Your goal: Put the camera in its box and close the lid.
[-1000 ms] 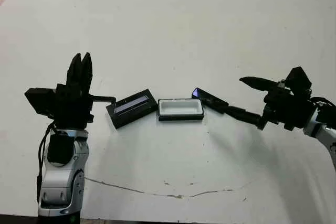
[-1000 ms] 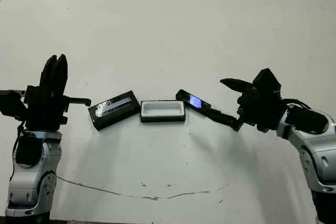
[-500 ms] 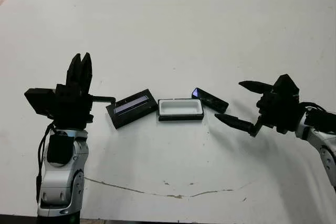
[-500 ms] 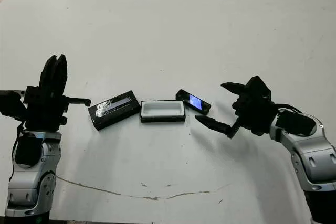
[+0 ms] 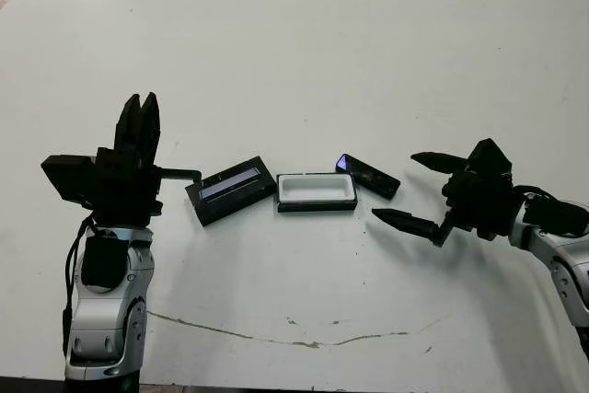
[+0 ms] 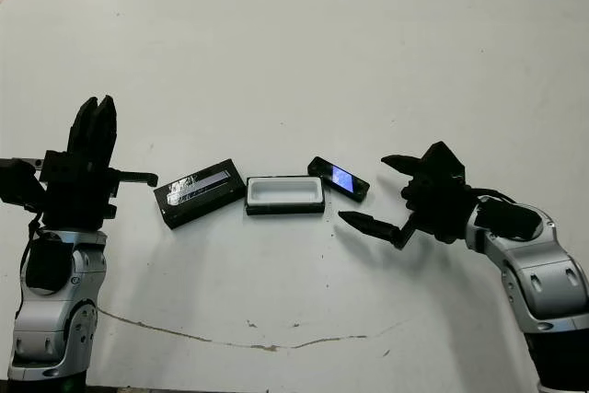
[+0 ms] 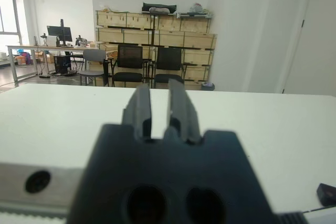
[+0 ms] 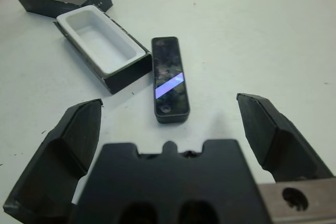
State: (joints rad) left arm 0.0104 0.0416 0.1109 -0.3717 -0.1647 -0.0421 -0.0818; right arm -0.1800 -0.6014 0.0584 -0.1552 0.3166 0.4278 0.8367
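The right pincer (image 5: pixel 412 190) has drawn back off the camera (image 5: pixel 368 175) and gapes wide just right of it. The camera lies free, touching the open box (image 5: pixel 317 191); the lid (image 5: pixel 231 190) sits left. The left pincer (image 5: pixel 140 128) stays raised, fingers narrow. Bare worktop (image 5: pixel 304 71) lies beyond.

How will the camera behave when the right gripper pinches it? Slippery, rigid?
The camera looks like a rigid flat bar, so it likely won't flex. Its glossy top suggests it is slippery. Lying flat on the table, it may skid before the open right gripper closes.
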